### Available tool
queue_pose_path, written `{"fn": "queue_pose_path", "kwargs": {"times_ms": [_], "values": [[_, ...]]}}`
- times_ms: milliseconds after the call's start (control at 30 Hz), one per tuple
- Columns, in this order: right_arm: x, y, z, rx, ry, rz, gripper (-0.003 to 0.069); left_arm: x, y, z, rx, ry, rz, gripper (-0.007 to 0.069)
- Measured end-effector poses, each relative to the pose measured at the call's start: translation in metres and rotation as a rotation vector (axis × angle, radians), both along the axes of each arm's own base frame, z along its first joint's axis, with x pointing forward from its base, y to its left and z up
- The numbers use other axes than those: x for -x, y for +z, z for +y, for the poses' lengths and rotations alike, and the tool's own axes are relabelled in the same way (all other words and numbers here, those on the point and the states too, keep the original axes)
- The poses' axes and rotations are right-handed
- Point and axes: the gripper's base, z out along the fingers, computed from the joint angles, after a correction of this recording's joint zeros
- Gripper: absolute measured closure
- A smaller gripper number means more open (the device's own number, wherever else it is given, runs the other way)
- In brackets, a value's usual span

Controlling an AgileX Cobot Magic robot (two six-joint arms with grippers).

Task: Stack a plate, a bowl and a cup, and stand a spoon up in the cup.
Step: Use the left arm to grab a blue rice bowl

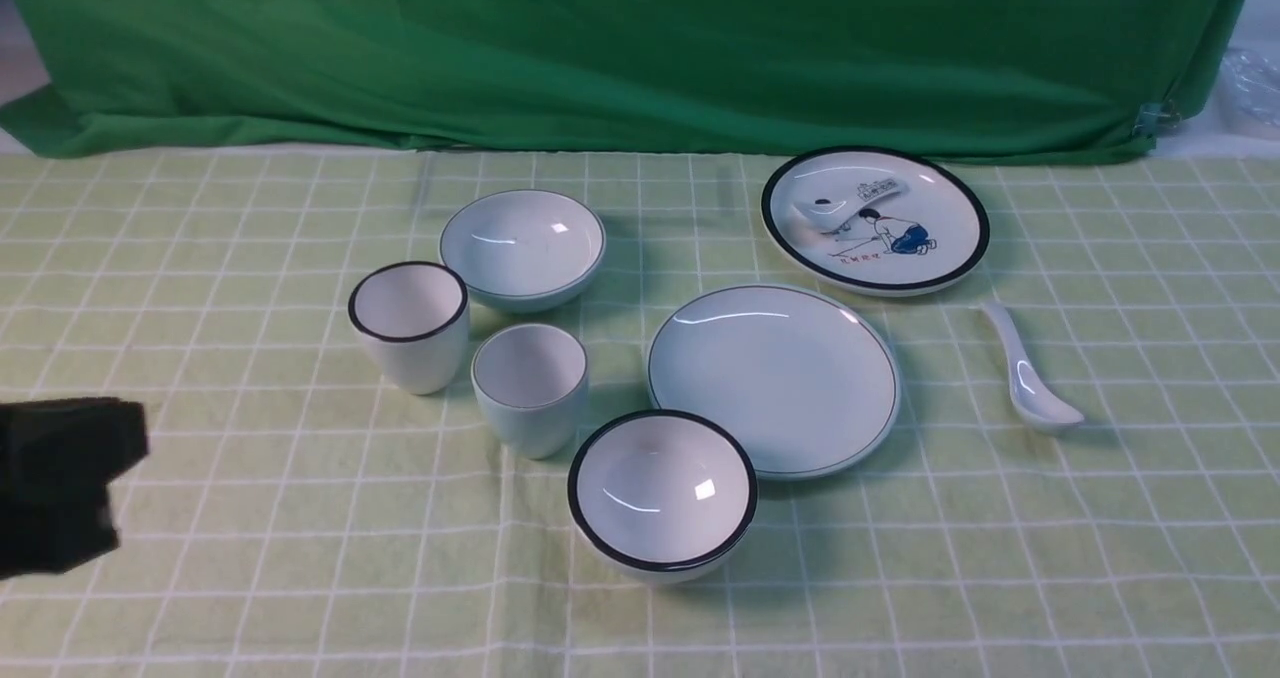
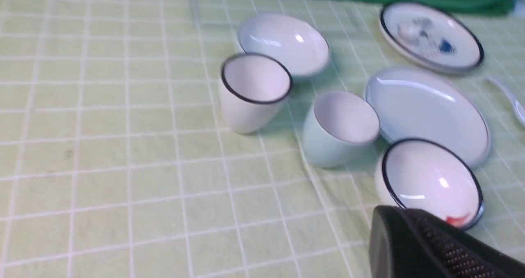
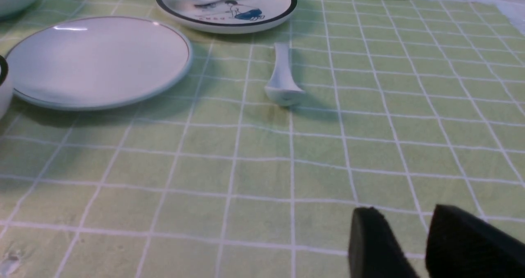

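While the left fingers (image 2: 400, 214) are closed, the right fingers (image 3: 371, 220) stand open.
Plate: (image 1: 775, 383) right of the cup (image 1: 530, 388), on the table (image 1: 300, 578).
Bowl: (image 1: 523, 243) behind the cup.
Spoon: (image 1: 1025, 373) on the cloth, right of the plate.
Black-rimmed bowl: (image 1: 662, 493) in front of the plate.
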Motion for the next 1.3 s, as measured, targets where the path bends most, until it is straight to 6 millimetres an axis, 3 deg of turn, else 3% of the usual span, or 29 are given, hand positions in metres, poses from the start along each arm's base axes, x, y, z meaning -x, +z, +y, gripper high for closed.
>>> {"fn": "queue_pose_path", "kwargs": {"times_ms": [67,167,467,600,700,733,767,800,900,967,1033,1133,1167,1200,1233,1300], "values": [[0.000,0.001,0.000,0.000,-0.001,-0.013,0.0417,-0.018,-0.002,-0.015,-0.037,-0.114,0.060,0.0603],[-0.001,0.004,0.000,-0.031,-0.007,-0.041,0.0417,-0.027,-0.004,-0.028,-0.060,-0.195,0.096,0.0603],[-0.004,0.030,-0.001,-0.549,-0.091,-0.299,0.0419,-0.049,0.000,-0.061,-0.170,-0.431,0.202,0.0603],[-0.004,0.035,0.002,-0.575,-0.078,-0.203,0.0456,-0.057,-0.001,-0.064,-0.197,-0.447,0.209,0.0603],[-0.007,0.061,0.009,-0.455,-0.004,0.005,0.0536,-0.074,0.002,-0.069,-0.240,-0.462,0.211,0.0603],[-0.009,0.079,0.013,-0.386,0.048,0.068,0.0555,-0.084,0.004,-0.072,-0.264,-0.464,0.209,0.0603],[-0.011,0.080,0.014,-0.363,0.057,0.105,0.0557,-0.085,0.005,-0.073,-0.265,-0.465,0.211,0.0603],[-0.017,0.098,0.019,-0.282,0.118,0.207,0.0565,-0.103,0.011,-0.078,-0.299,-0.463,0.203,0.0603],[-0.028,0.124,0.026,-0.154,0.219,0.336,0.0571,-0.136,0.011,-0.088,-0.352,-0.470,0.230,0.0603],[-0.042,0.141,0.032,-0.057,0.290,0.417,0.0571,-0.171,0.010,-0.101,-0.383,-0.480,0.259,0.0603],[-0.046,0.146,0.034,-0.030,0.309,0.430,0.0571,-0.189,0.003,-0.108,-0.396,-0.485,0.282,0.0601],[-0.054,0.156,0.036,0.030,0.345,0.424,0.0571,-0.242,-0.015,-0.127,-0.436,-0.490,0.313,0.0555],[-0.055,0.157,0.036,0.033,0.347,0.422,0.0571,-0.244,-0.017,-0.128,-0.439,-0.491,0.315,0.0555],[-0.055,0.157,0.036,0.044,0.352,0.420,0.0569,-0.265,-0.029,-0.135,-0.466,-0.489,0.348,0.0510],[-0.055,0.157,0.036,0.044,0.352,0.420,0.0569,-0.265,-0.026,-0.135,-0.467,-0.486,0.342,0.0503],[-0.056,0.157,0.036,0.047,0.354,0.422,0.0568,-0.294,-0.050,-0.142,-0.511,-0.458,0.404,0.0403]]}}
